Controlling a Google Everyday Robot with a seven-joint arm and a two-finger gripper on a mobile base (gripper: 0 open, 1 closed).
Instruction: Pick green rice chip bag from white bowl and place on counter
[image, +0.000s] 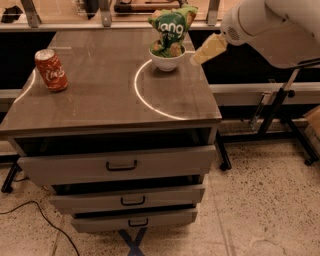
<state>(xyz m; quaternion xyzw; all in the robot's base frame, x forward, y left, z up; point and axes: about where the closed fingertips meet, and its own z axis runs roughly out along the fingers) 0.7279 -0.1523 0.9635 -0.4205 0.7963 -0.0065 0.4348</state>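
Surface: your counter (100, 105) is the glossy grey-brown top of a grey drawer cabinet (120, 165), and a thin white curved line (142, 100) sweeps toward its right edge.
Task item: the green rice chip bag (172, 27) stands upright in the white bowl (167, 61) close to the far edge, toward the far right corner. It rises well above the bowl's rim.
Bystander: a red soda can (51, 70) sits near the left edge, well apart from the bowl. Leave it alone.
Tool: the gripper (206, 50) hangs just off the right edge near the far right corner, beside the bowl and higher than it. It touches nothing.
Tool state: you cannot tell whether it is released or clenched; it carries nothing.
Handling: expect a light, crinkly bag that yields and slips under pressure, with brittle chips inside.
Hold point: take the upper part of the bag, above the rim, where the film bunches, and squeeze gently.
Risk: the bowl looks light on its narrow foot, so a sideways nudge could slide or tip it. Lift straight up.
Progress: the bag is not yet grasped.
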